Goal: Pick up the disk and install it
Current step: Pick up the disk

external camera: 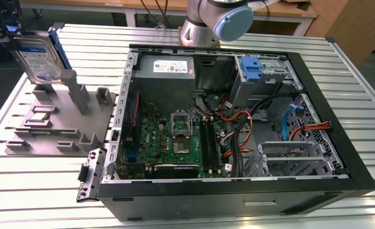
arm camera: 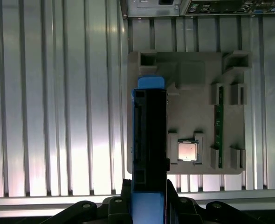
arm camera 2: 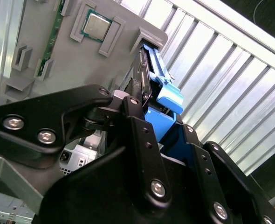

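Black tool (arm camera: 149, 198) is pinching the one silver, blue-framed disk (external camera: 40, 55), upright on edge over the single grey plastic fixture (external camera: 59, 129), at the exterior view's left of the one open black computer case (external camera: 238, 195). Bare ribbed metal tabletop (external camera: 47, 191) all around.

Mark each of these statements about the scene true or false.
1. The disk stands on edge at the grey stand, outside the computer case. True.
2. The computer case is closed by a side panel. False: it lies open, and the motherboard shows inside.
3. The gripper is at the disk, with a finger on each side of it. True.
4. The grey stand is on the exterior view's right of the case. False: it is on the exterior view's left.
5. A chip sits in a pocket of the grey stand. True.
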`<state>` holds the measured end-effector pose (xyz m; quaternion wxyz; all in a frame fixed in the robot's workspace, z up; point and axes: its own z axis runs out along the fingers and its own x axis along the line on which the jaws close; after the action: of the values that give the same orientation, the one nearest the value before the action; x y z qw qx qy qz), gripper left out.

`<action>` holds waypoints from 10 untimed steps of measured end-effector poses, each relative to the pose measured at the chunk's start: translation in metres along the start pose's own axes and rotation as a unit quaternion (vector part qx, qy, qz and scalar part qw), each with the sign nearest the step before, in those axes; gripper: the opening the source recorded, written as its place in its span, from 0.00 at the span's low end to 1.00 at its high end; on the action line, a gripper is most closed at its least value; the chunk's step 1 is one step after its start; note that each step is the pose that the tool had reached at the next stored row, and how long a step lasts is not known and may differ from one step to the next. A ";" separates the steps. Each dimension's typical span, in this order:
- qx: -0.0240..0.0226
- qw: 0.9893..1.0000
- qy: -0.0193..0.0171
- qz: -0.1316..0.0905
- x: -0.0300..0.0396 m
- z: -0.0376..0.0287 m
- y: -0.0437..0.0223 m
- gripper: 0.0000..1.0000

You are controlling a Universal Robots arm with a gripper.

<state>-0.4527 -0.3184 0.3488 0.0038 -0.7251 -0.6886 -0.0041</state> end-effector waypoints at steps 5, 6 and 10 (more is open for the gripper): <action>0.000 1.000 0.000 0.000 0.0000 -0.0019 0.0000 0.36; 0.000 1.000 0.000 0.000 0.0000 -0.0022 0.0000 0.36; 0.000 1.000 0.000 0.000 0.0000 -0.0030 0.0000 0.36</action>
<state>-0.4527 -0.3184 0.3519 0.0038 -0.7251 -0.6887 -0.0042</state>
